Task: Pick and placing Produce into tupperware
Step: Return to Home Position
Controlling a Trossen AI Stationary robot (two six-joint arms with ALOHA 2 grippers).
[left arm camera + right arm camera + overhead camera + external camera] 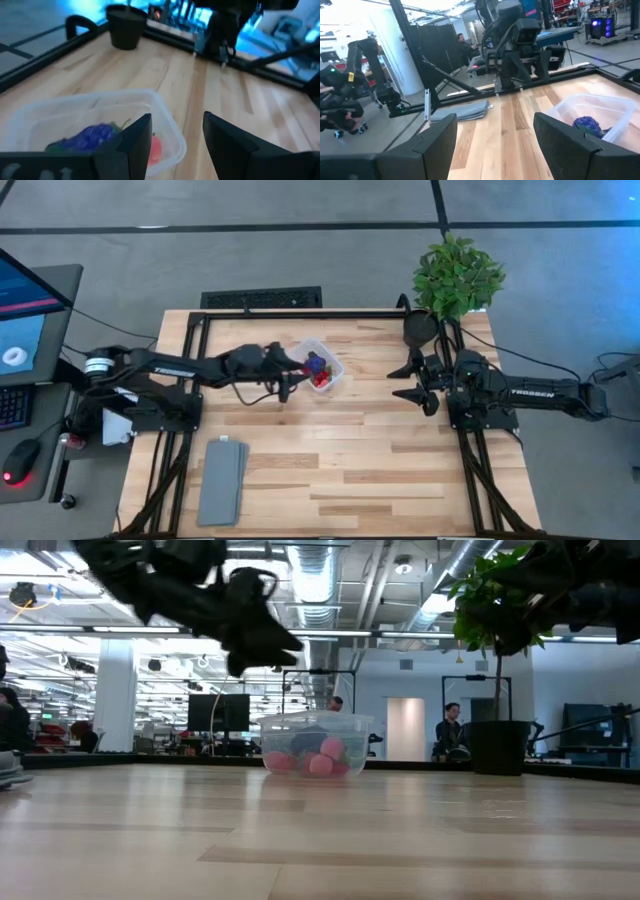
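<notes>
The tupperware [310, 728] sits on the worktop [380, 460] just above the centre of the high view. The produce is gathered inside it: a purple grape cluster [316, 362] towards the top of the tub, red pieces [320, 380] below it, and pink pieces [322, 764] lying against the near wall in the low view. No loose fruit shows anywhere on the wood, so the sorting looks complete or very nearly so.

The left hand [176, 119] hangs just beside the tub's left edge in the high view. In the low view it is lifted clear above the rim, at upper left. Its fingers stand apart with nothing between them, which fits a hand that has let its piece go and has no reason to close. The height keeps it from knocking the light tub when the arm folds back to the left.

The right hand [410, 382] waits right of centre, well apart from the tub. Its fingers are also spread and empty, and it is parked near its own base so the middle of the worktop is free for the other arm.

The potted plant [455, 272] at upper right and the grey slab [222, 480] at lower left lie outside the working area, so they are unlikely to get in the way.
</notes>
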